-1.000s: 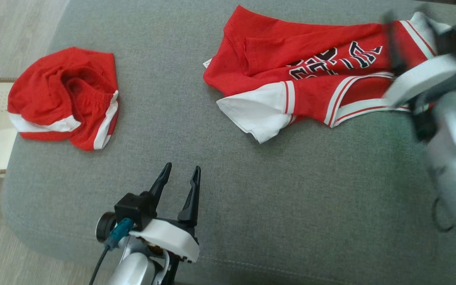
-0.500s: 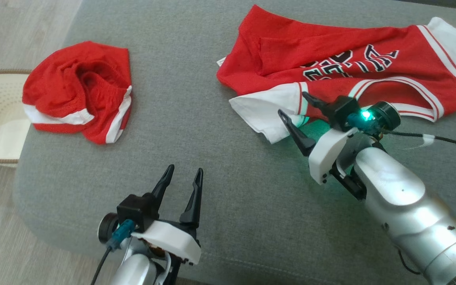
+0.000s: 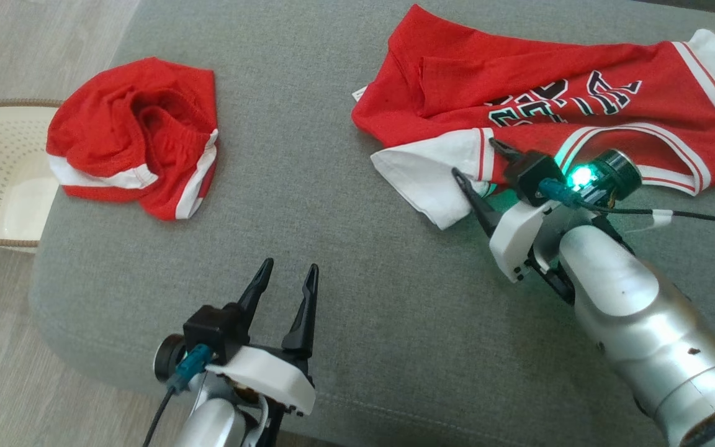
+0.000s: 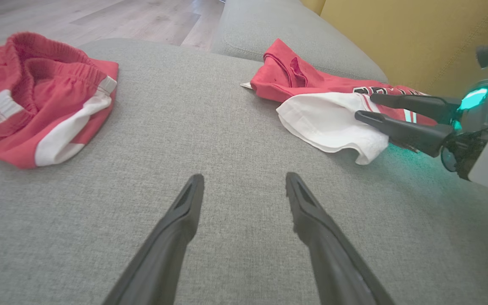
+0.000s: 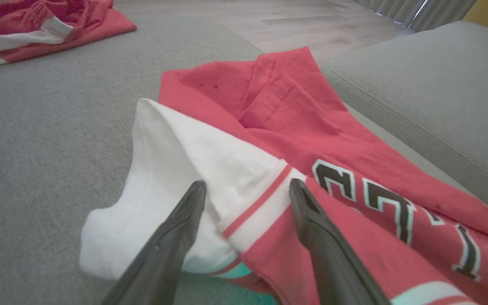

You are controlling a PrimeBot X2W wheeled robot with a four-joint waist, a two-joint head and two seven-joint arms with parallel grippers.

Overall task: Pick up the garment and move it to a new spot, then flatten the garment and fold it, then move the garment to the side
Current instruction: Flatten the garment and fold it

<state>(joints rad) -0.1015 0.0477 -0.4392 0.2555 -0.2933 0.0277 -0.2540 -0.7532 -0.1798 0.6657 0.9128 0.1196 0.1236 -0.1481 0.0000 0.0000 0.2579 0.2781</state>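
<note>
Red jersey (image 3: pixel 519 93), upper right: rumpled on sofa (image 3: pixel 332 279), not yet lifted or folded. Right gripper (image 3: pixel 474 156): fingers wide, straddling its white sleeve (image 3: pixel 426 174), seemingly ungripped. Left gripper (image 3: pixel 289 265): wide, empty.

Home living room (grey sofa (image 3: pixel 332 205), wood floor (image 3: pixel 28 37))

the left gripper (image 3: pixel 288 267) sits near, on the left. its two dark fingers (image 3: pixel 300 310) point to the far side and are spread apart. the right arm (image 3: pixel 637 323) comes in from the near right and slants to the far left. the right gripper (image 3: pixel 475 158) is spread wide too. a green light (image 3: pixel 580 177) glows on its wrist.
</note>
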